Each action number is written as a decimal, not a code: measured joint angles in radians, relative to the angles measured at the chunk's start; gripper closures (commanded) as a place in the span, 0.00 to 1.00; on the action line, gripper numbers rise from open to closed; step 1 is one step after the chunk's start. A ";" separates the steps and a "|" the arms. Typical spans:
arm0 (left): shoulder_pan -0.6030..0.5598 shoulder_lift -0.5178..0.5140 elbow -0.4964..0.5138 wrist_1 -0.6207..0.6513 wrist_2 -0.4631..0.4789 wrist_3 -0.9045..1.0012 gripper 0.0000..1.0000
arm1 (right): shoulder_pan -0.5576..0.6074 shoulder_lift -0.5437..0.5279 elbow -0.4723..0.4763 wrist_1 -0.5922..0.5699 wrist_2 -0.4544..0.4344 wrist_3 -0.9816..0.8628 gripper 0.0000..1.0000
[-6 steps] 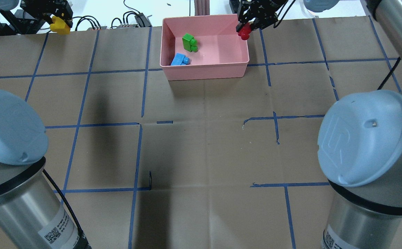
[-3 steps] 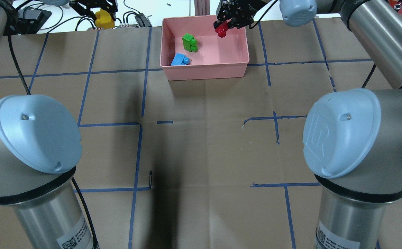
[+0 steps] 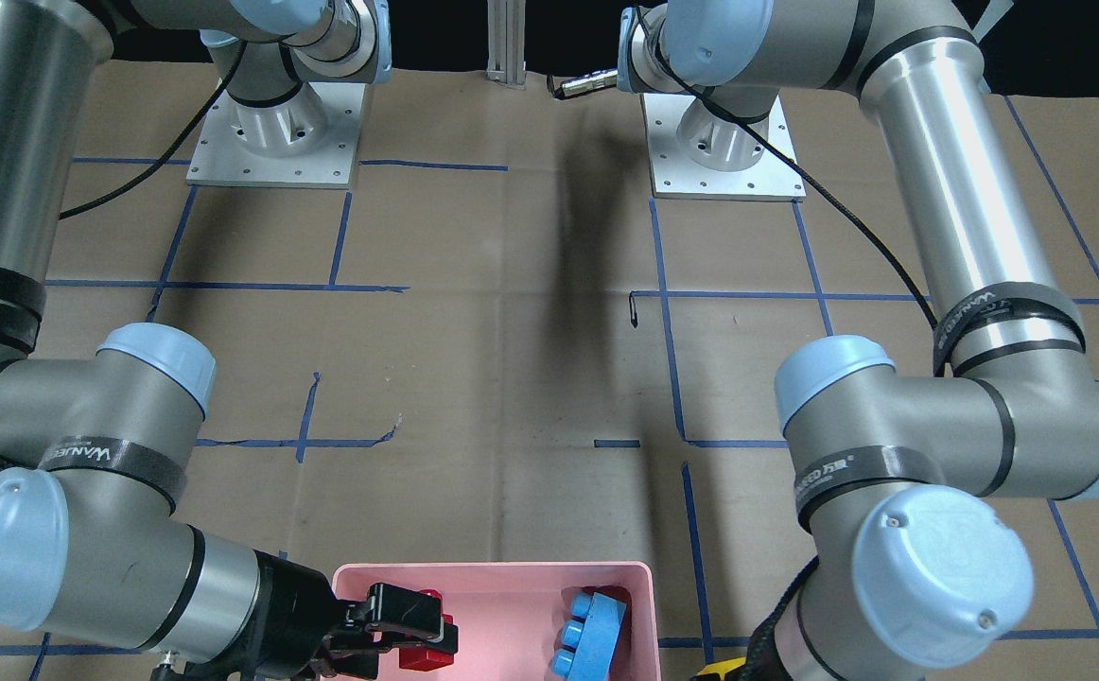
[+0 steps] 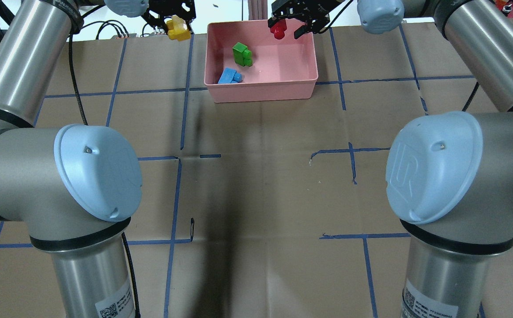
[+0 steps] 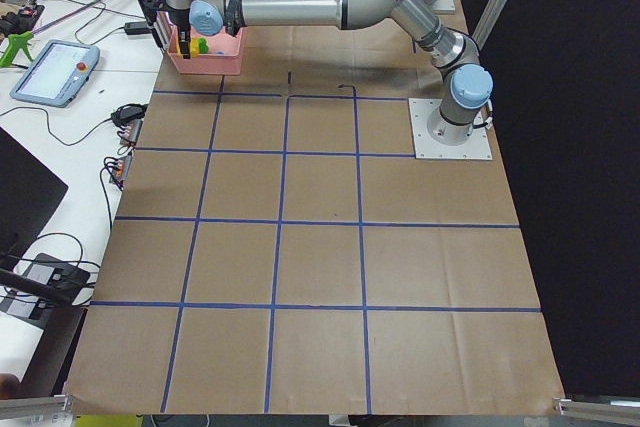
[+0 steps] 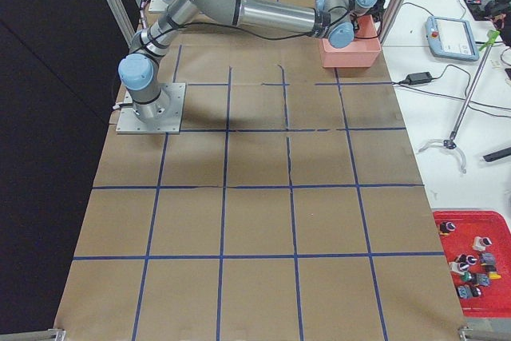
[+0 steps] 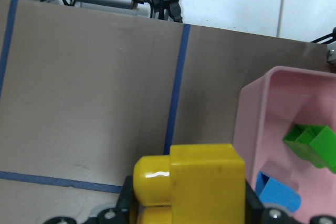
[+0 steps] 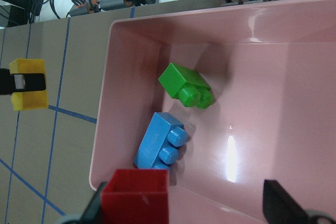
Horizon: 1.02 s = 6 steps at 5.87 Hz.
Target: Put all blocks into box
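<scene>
On the brown-papered table (image 4: pixel 261 185), at upper centre of the overhead view, the box (image 4: pixel 263 92) holds the green block (image 4: pixel 241 54) and blue block (image 4: pixel 229 76). Right gripper (image 4: pixel 289 29), jaws spread, has the red block (image 4: pixel 277 31) beside one finger above the box. Left gripper (image 4: pixel 176 26) clenches the yellow block (image 7: pixel 191 179) just left of it. Two remain, I judge.

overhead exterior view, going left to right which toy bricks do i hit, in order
yellow studded plastic brick → light blue three-stud plastic brick → green studded plastic brick → small red plastic brick
</scene>
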 measured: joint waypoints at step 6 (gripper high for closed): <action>-0.149 -0.066 -0.005 0.100 0.015 -0.284 0.02 | -0.069 -0.026 0.012 0.024 -0.075 -0.058 0.00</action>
